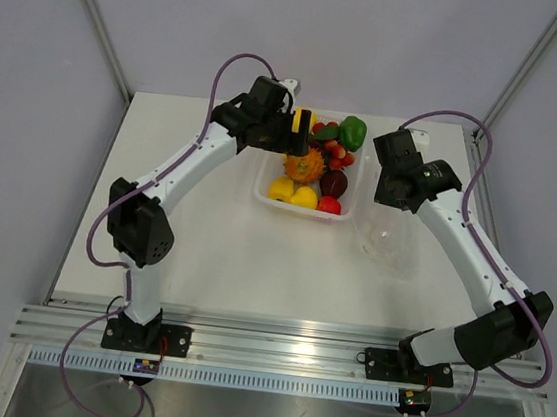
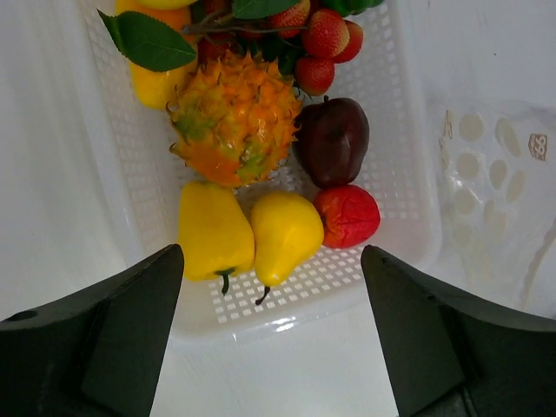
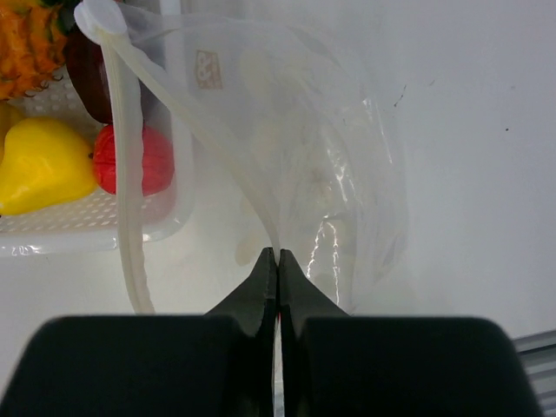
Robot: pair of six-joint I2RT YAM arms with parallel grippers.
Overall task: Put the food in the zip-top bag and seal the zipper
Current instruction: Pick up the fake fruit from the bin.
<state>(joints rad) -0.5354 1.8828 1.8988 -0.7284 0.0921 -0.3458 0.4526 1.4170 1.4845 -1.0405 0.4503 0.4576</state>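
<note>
On my feed, left arm (image 1: 188, 163) and right arm (image 1: 475, 253), white links, black joints, purple cables (image 1: 89, 243) alongside, black base plates (image 1: 148, 337), matte black end effector fingers (image 2: 113, 339).

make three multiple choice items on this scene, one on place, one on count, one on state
1. Where is the bag?
A. on the table, right of the tray
B. inside the tray
C. left of the tray

2. How many yellow pears lie beside the red fruit?
A. none
B. four
C. one

3. The right gripper is:
A. open
B. shut on the bag
C. shut on a pear

Answers:
1. A, the top view shows it past the tray's right side.
2. C, the left wrist view shows one at the tray's near end.
3. B, the right wrist view shows it pinching bag film.
</note>
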